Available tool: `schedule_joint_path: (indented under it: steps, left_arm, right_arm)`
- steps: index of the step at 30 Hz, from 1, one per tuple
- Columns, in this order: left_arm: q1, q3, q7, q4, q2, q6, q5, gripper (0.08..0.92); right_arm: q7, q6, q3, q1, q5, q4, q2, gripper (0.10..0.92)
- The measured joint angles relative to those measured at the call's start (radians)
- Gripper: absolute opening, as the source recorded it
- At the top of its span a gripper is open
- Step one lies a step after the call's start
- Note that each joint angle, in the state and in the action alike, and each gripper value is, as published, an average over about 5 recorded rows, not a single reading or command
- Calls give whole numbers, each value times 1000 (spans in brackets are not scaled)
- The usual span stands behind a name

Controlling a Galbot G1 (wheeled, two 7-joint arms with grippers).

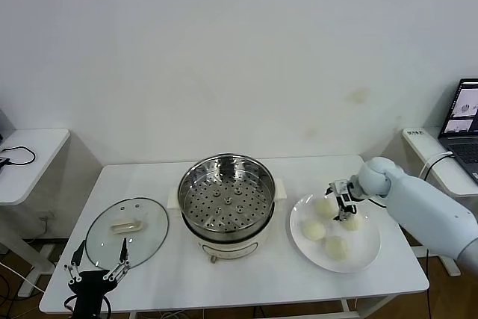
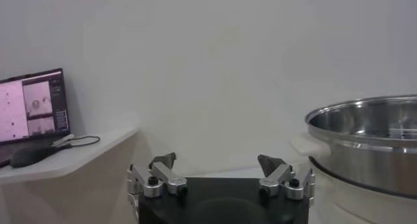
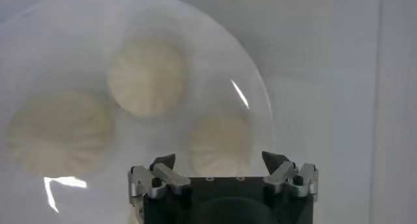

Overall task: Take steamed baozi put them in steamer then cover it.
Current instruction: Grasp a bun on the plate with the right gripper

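Note:
Several cream-white baozi (image 1: 312,230) lie on a flat white plate (image 1: 367,250) at the table's right. My right gripper (image 1: 343,204) hovers open just above them, over the bun nearest the back (image 1: 326,205). In the right wrist view a baozi (image 3: 220,144) lies just ahead of the open gripper (image 3: 220,160), with two more (image 3: 144,77) beyond. The steel steamer (image 1: 226,203) stands at the table's centre with only its perforated tray inside. The glass cover (image 1: 127,231) lies flat to its left. My left gripper (image 1: 97,265) waits open at the front left edge, holding nothing.
A laptop (image 1: 463,128) sits on a side table at the far right. Another small white table (image 1: 26,158) with a cable stands at the left. The left wrist view shows the steamer's wall (image 2: 371,147) close by and a screen (image 2: 32,105).

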Motion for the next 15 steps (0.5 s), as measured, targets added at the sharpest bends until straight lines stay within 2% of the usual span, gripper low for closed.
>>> schedule_joint_path:
  steps: [15]
  left_arm:
    - [8, 0, -1, -5, -4, -10, 3, 823]
  right_arm:
    - [12, -7, -13, 23, -16, -78, 63, 702]
